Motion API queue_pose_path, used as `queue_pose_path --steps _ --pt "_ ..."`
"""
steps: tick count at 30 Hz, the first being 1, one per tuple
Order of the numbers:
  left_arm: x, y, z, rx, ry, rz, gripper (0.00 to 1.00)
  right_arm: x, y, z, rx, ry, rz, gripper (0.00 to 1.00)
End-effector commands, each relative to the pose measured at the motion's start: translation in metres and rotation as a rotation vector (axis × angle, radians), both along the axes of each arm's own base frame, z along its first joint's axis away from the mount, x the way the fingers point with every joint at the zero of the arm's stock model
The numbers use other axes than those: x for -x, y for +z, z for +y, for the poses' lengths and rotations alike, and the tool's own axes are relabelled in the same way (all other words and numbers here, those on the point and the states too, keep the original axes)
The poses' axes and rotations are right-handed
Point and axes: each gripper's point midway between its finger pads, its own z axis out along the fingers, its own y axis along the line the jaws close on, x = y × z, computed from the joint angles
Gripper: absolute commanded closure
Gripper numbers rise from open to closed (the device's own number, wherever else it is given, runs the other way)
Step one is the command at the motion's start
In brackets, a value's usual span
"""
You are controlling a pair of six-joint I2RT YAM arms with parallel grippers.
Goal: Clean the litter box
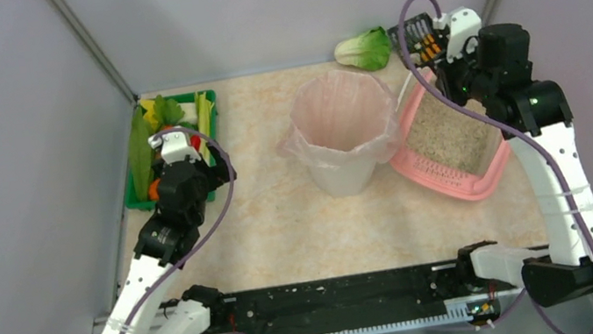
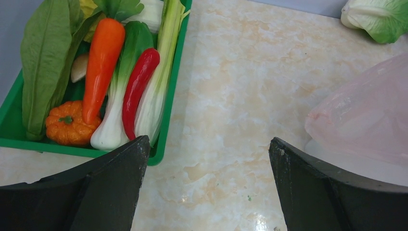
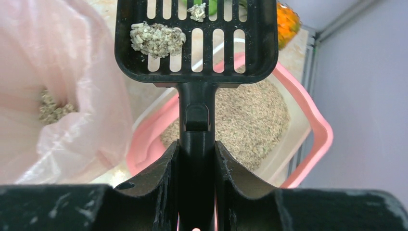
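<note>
The pink litter box [image 1: 490,178] lies at the right of the table, holding beige granules [image 3: 250,120]; its rim [image 3: 321,134] shows in the right wrist view. My right gripper [image 3: 197,159] is shut on the handle of a black slotted scoop [image 3: 197,53]. The scoop is held in the air above the box's far end [image 1: 423,37] and carries a grey clump of litter [image 3: 157,39]. My left gripper [image 2: 207,159] hangs open over bare table beside the green tray, with nothing between its fingers.
A white bin with a pink liner [image 1: 345,129] stands left of the box, with a clump inside [image 3: 50,109]. A green tray of vegetables [image 1: 135,191] sits at the left edge. A bok choy [image 1: 364,49] lies at the back wall.
</note>
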Motion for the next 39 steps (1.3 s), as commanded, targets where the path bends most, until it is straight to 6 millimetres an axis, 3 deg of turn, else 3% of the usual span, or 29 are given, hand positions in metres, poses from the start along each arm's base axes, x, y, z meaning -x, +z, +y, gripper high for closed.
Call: queue_pose_path --steps 1,9,18,24,31,39 --pt "-0.006 0.032 -0.001 0.038 0.01 -0.091 0.01 0.002 0.021 0.026 0.07 0.083 -0.028 1.0" --pt "-0.008 0.035 0.0 0.034 0.016 -0.1 0.01 0.003 0.036 0.065 0.293 0.194 -0.078 1.0" --pt "-0.007 0.042 0.003 0.03 0.026 -0.117 0.01 0.024 0.026 0.081 0.743 0.284 -0.035 1.0" --pt "-0.005 0.043 0.004 0.032 0.026 -0.124 0.01 0.038 0.037 0.094 0.906 0.35 -0.092 1.0" --pt "-0.003 0.042 0.006 0.027 0.03 -0.122 0.01 0.035 0.033 0.088 1.246 0.382 -0.064 1.0" --pt "0.0 0.04 0.011 0.014 0.045 -0.122 0.01 0.025 0.038 0.108 1.369 0.434 -0.068 1.0"
